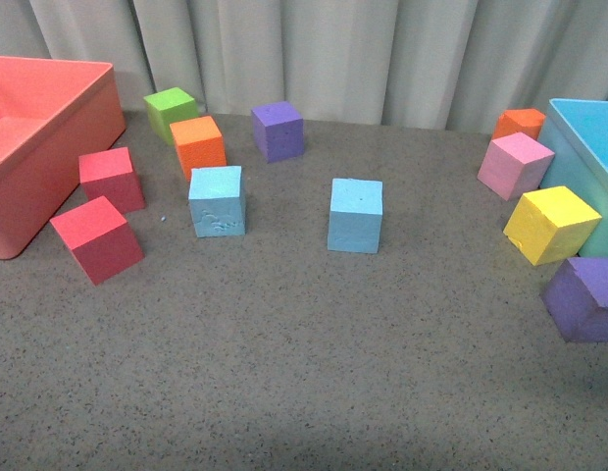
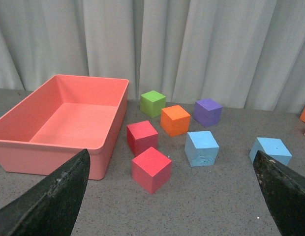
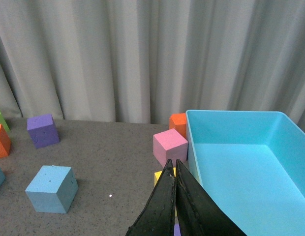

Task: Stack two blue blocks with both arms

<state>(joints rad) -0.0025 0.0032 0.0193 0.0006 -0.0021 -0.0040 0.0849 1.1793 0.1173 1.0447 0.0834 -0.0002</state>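
Observation:
Two sky-blue blocks sit apart on the grey table. The scuffed one [image 1: 217, 200] is left of centre and the plain one [image 1: 355, 215] is at the centre. Neither arm shows in the front view. In the left wrist view my left gripper [image 2: 170, 153] is open and empty, held back from the scuffed block [image 2: 201, 148] and the plain block [image 2: 270, 151]. In the right wrist view my right gripper [image 3: 172, 163] is shut and empty. It is held up level, short of a yellow cube beside the bin, well away from the plain block [image 3: 50, 189].
A coral bin [image 1: 100, 74] stands at the left and a light blue bin [image 1: 569, 137] at the right. Two red cubes [image 1: 96, 238], a green [image 1: 171, 108], an orange [image 1: 198, 145] and a purple cube [image 1: 278, 130] lie near the scuffed block. Pink [image 1: 515, 164], yellow [image 1: 551, 224] and purple [image 1: 584, 297] cubes lie by the blue bin.

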